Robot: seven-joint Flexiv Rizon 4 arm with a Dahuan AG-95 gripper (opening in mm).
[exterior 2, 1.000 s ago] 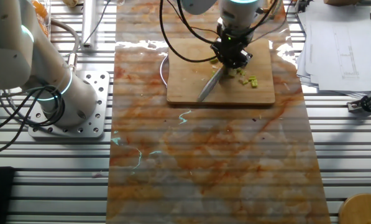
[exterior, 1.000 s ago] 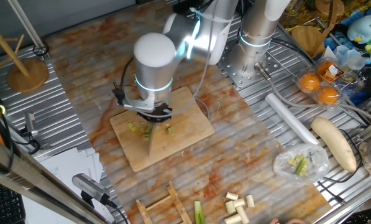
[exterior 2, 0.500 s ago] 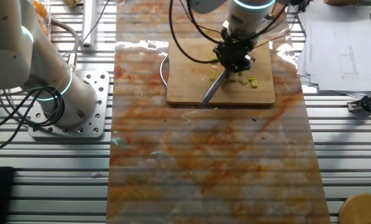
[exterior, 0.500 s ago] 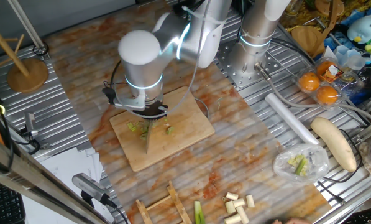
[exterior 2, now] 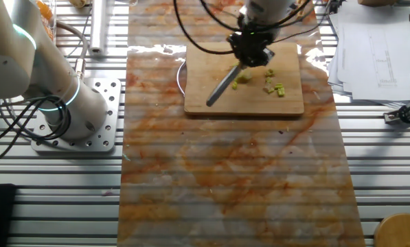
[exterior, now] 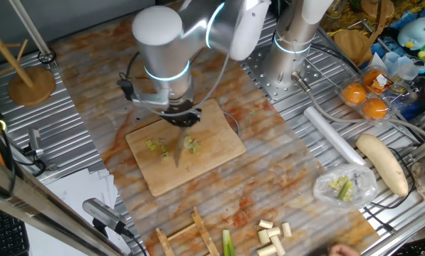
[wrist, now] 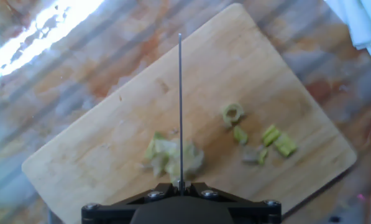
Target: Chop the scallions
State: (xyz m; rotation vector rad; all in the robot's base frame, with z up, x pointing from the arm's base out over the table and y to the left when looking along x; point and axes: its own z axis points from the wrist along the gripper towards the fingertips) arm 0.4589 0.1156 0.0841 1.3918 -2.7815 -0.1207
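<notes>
Over the pale wooden chopping board, the end effector, clamped on a thin steel knife, has lifted and shifted since a second ago; the yellow-green scallion bits lie scattered beneath, probably awaiting another chop.

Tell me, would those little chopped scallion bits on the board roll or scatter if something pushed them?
Probably scatter: the scallion bits lie loose and tiny on the wooden board, so likely light. The ring-shaped piece might roll if tipped on edge. They look soft, so likely to squash.
</notes>
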